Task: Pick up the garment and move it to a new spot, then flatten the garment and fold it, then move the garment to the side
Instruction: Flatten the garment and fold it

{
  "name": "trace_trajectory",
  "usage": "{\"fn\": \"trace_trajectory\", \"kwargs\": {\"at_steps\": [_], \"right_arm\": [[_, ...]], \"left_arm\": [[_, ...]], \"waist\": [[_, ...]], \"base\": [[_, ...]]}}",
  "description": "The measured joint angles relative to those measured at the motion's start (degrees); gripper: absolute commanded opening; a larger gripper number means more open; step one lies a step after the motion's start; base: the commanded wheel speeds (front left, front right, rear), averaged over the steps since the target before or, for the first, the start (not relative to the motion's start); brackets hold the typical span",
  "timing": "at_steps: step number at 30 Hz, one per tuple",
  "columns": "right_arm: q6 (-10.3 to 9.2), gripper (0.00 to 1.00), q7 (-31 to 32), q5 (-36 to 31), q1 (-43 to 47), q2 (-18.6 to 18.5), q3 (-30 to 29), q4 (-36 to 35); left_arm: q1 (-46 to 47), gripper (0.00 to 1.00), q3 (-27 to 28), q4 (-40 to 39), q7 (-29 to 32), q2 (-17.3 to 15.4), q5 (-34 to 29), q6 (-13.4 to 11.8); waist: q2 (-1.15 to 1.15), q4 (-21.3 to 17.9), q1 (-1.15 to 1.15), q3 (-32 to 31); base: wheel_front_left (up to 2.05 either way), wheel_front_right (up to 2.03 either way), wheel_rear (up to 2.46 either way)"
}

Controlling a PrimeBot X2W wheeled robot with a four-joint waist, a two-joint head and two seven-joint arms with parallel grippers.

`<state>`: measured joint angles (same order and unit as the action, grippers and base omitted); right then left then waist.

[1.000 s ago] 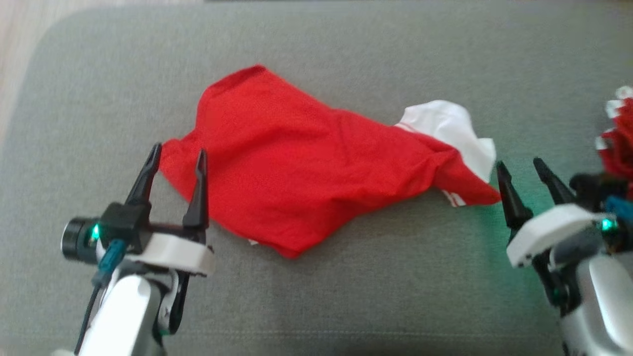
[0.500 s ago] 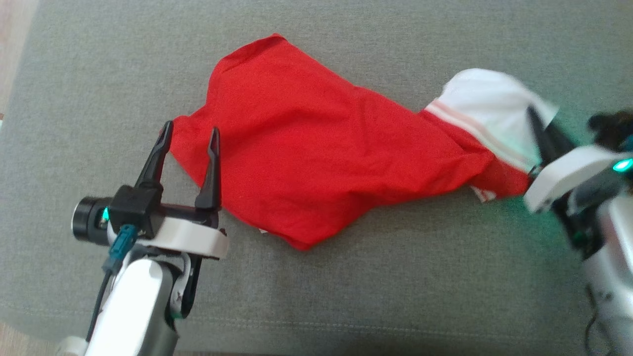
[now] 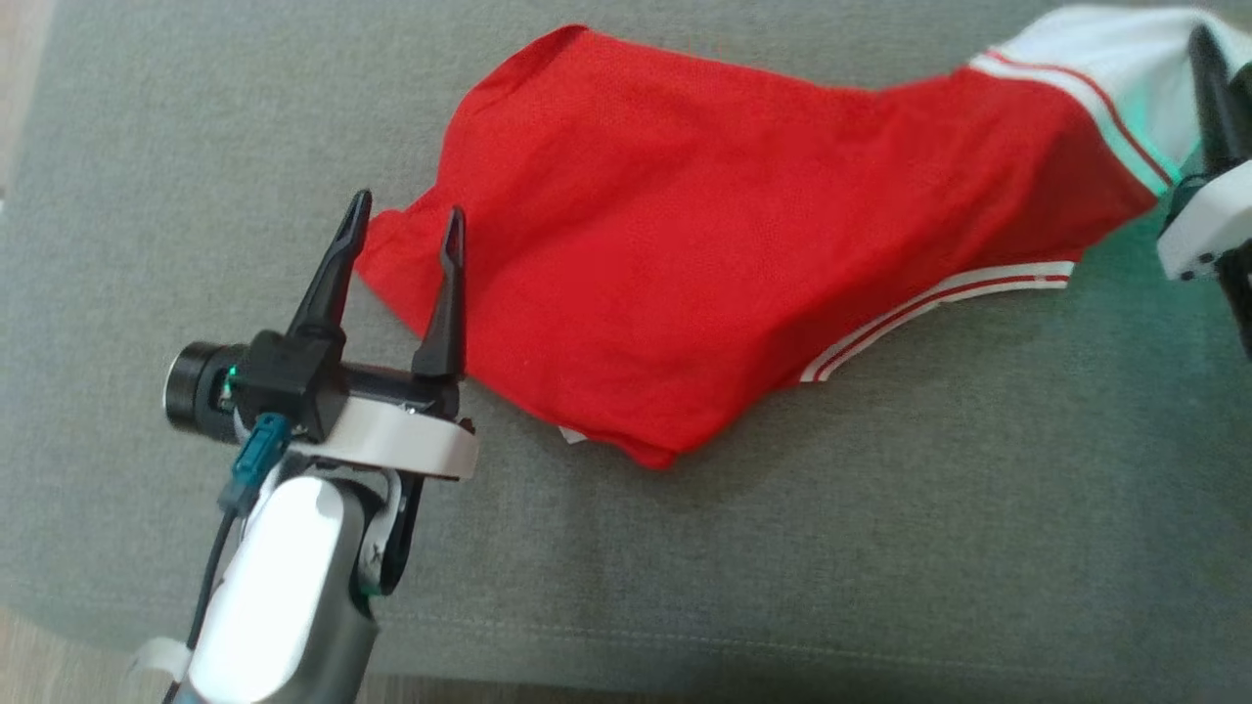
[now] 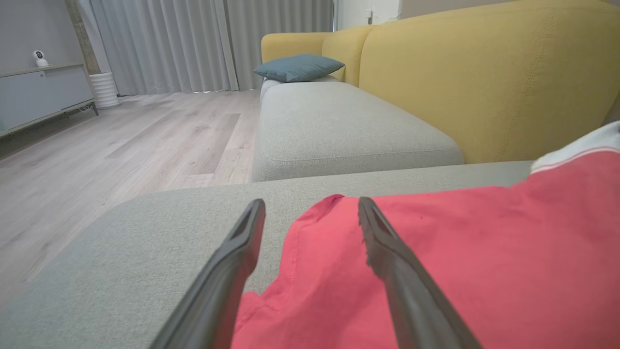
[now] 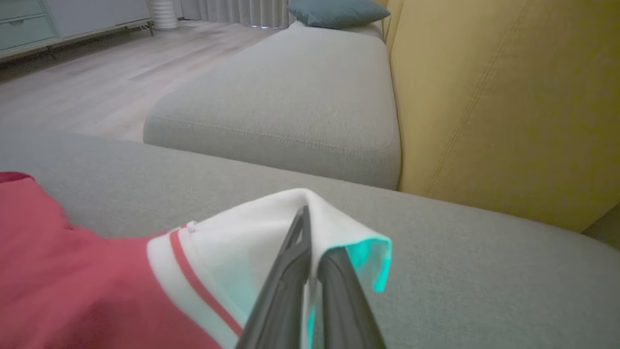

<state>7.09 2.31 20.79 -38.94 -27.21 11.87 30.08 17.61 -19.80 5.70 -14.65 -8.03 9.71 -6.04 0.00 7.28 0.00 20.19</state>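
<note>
right pincer [image 5: 310, 228] — clamped on garment [image 3: 734, 225], white end cropped | left pincer [image 3: 408, 205] — spread wide

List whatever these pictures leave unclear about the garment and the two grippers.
- Head view: the garment's white end and most of the right gripper are cut off by the top and right edges.
- Right wrist view: the fingers hide how much cloth sits between the shut jaws.
- Head and left wrist views: whether the open left gripper touches the red hem or hovers above it is unclear.
</note>
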Motion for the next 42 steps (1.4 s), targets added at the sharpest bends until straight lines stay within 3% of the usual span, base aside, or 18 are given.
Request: {"fn": "trace_trajectory", "kwargs": {"at_steps": [2, 3, 4, 5, 11, 18, 27, 35, 42], "right_arm": [[0.00, 0.00, -1.0, 1.0, -0.7, 0.0, 1.6, 2.9], [0.00, 0.31, -1.5, 1.4, -0.9, 0.0, 2.4, 4.5], [0.00, 0.85, -2.3, 1.9, -1.1, 0.1, 2.9, 6.1], [0.00, 1.00, -2.9, 2.5, -1.4, 0.3, 3.2, 7.6], [0.00, 1.00, -7.5, 3.4, -2.3, 1.4, 3.6, 12.9], [0.00, 1.00, -11.3, 3.3, 1.5, 2.3, 0.6, 11.1], [0.00, 1.00, -13.5, -1.2, 15.9, 9.0, -5.4, -6.3], [0.00, 1.00, -8.6, -5.4, 30.2, 16.4, -7.5, -24.2], [0.00, 1.00, -5.2, -7.1, 36.7, 19.9, -7.9, -32.3]], "left_arm": [[0.4, 1.00, 0.1, 0.0, -0.1, 0.4, -0.1, 0.0], [0.4, 1.00, 0.1, 0.1, -0.1, 0.6, -0.1, 0.1], [0.4, 1.00, 0.1, 0.2, -0.1, 0.8, -0.2, 0.5], [0.4, 1.00, 0.1, 0.3, -0.1, 0.9, -0.4, 0.6], [0.4, 1.00, 0.5, 1.3, -0.1, 1.1, -1.2, 0.6], [-0.6, 1.00, 2.3, 2.0, -0.1, 1.0, -1.6, 0.6], [-4.9, 1.00, 4.0, 2.8, -0.1, -0.2, -1.5, 0.5], [-7.5, 1.00, 4.5, 3.2, -0.1, -0.8, -1.5, -0.1], [-8.5, 1.00, 5.4, 3.6, -0.1, -1.1, -1.5, -0.7]], "waist": [[0.00, 0.4, 0.00, 0.7], [0.00, 0.5, 0.00, 1.0], [0.00, 0.7, 0.00, 1.3], [0.00, 0.8, 0.00, 1.5], [0.00, 0.1, 0.00, 1.2], [0.00, -1.9, 0.00, -1.9], [0.00, -4.6, 0.00, -6.6], [0.00, -6.3, 0.00, -9.3], [0.00, -7.1, 0.00, -10.5]], "base": [[0.00, 0.00, 0.00], [0.00, 0.00, 0.00], [0.00, 0.00, 0.00], [0.00, 0.00, 0.00], [0.00, 0.00, 0.00], [0.00, 0.00, 0.00], [0.00, 0.00, 0.00], [0.00, 0.00, 0.00], [0.00, 0.00, 0.00]]}}
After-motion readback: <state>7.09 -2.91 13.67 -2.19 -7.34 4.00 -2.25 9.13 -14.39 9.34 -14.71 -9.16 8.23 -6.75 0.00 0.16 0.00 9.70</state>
